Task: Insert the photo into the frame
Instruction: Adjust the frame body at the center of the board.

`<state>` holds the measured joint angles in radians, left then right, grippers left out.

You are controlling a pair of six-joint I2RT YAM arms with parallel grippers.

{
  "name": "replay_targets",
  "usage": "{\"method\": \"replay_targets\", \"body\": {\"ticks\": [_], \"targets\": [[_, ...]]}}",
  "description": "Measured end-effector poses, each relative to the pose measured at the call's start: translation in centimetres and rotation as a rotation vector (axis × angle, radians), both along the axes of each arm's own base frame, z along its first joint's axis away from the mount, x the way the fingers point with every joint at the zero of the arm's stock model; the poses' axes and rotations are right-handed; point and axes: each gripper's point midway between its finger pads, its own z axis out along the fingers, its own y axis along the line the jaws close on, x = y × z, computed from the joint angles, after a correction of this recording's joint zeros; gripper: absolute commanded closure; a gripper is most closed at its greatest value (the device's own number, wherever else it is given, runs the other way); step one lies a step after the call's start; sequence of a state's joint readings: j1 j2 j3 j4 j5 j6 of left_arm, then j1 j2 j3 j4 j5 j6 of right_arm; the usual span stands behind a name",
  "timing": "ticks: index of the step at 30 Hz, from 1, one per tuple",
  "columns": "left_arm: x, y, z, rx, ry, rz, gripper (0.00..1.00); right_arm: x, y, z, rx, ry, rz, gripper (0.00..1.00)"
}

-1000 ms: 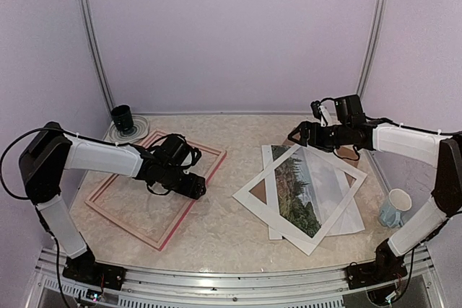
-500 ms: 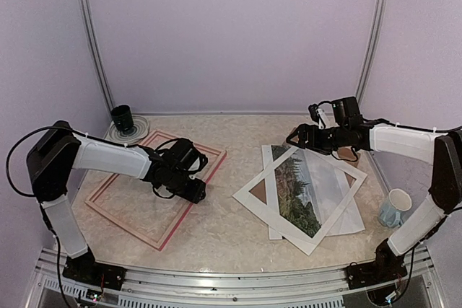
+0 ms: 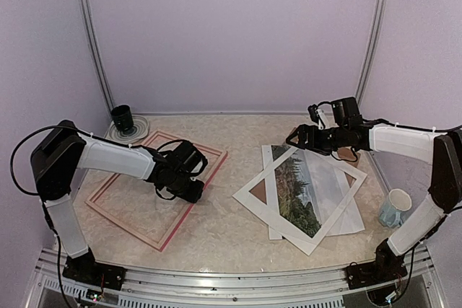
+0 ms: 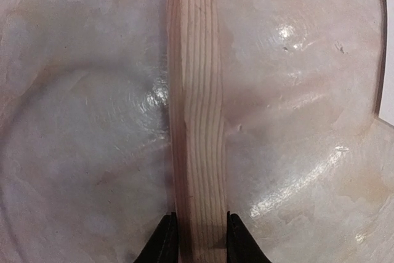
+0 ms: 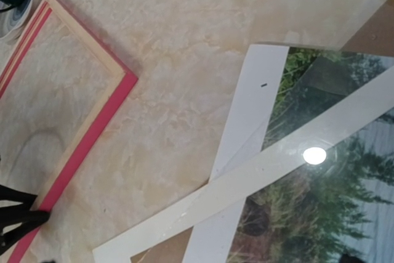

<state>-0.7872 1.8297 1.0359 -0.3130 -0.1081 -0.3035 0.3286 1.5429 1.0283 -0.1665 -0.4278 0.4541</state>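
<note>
On the pale marbled desk (image 3: 231,236), a light blue mug (image 3: 393,208) stands near the right edge. Left of it, right of centre, the photo (image 3: 310,185) lies flat and outside the frame, its trees and water facing up. A white mat (image 3: 266,171) lies turned at an angle on top of it, and a corner of brown backing board (image 3: 258,191) shows through the mat's opening.

Well apart on the left, the frame (image 3: 124,223) lies with its pale wood back up and its pink-red edges showing. The left gripper (image 4: 197,238) is down on its right rail, with the jaws pinching the wooden strip from both sides.

The right gripper (image 3: 294,136) hovers over the far corner of the mat. Its jaws are spread wide.

In the far left corner a dark cup (image 3: 123,117) stands on a round saucer (image 3: 137,129).
</note>
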Motion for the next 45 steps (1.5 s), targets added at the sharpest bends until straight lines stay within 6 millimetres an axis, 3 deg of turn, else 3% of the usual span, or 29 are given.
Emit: {"method": "replay_targets", "body": {"ticks": [9, 29, 36, 45], "targets": [[0.4, 0.2, 0.1, 0.007, -0.003, 0.053, 0.79, 0.0, -0.1, -0.2, -0.005, 0.002, -0.005, 0.01], [5.0, -3.1, 0.3, -0.062, -0.007, 0.232, 0.78, 0.0, -2.5, -2.8, -0.114, 0.055, -0.117, 0.01], [4.7, -3.6, 0.3, -0.055, -0.012, 0.211, 0.77, -0.3, -3.2, -3.6, -0.145, 0.073, -0.141, 0.01], [4.4, -4.1, 0.3, -0.057, -0.011, 0.198, 0.65, -0.2, -3.3, -3.7, -0.151, 0.075, -0.149, 0.01]]}}
